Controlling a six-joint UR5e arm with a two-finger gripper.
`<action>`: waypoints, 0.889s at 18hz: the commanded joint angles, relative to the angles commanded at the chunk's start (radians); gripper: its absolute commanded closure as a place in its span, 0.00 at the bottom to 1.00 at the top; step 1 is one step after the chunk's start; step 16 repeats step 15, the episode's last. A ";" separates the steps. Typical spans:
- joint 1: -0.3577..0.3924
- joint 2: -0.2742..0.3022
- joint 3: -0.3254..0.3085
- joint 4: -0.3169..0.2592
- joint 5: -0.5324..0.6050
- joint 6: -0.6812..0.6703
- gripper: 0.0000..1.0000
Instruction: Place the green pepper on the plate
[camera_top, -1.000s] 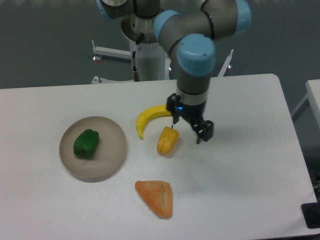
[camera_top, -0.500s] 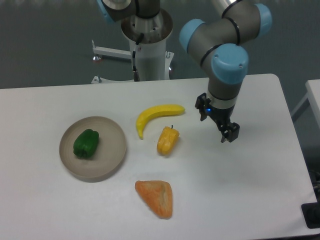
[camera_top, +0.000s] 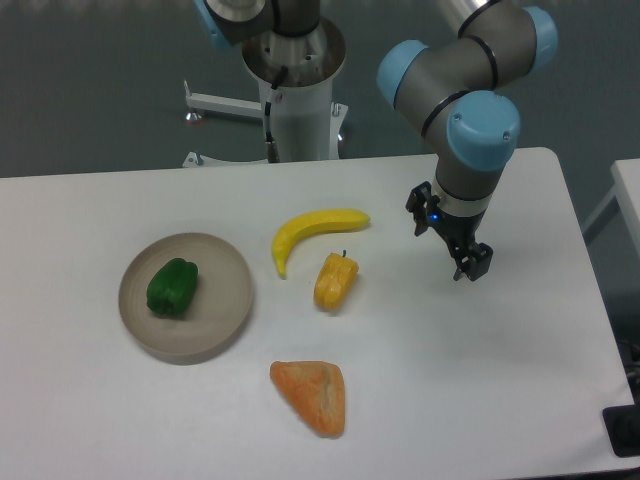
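- White table (camera_top: 480, 400) carried everything.
- Glossy dark-green lobed pepper (camera_top: 172, 288) lay on the round beige-grey plate (camera_top: 225, 310), toward 9 o'clock.
- Black pincer (camera_top: 452, 243) hung empty at 3 o'clock; whether released or clenched, I couldn't tell.

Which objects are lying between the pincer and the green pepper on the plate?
In the camera view, the yellow pepper and the banana lie between the pincer and the green pepper, which sits on the plate.
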 joint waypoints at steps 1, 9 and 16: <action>0.000 0.000 0.000 -0.001 0.000 0.009 0.00; 0.006 -0.002 -0.002 0.002 0.002 0.029 0.00; 0.008 -0.003 0.000 0.006 0.002 0.034 0.00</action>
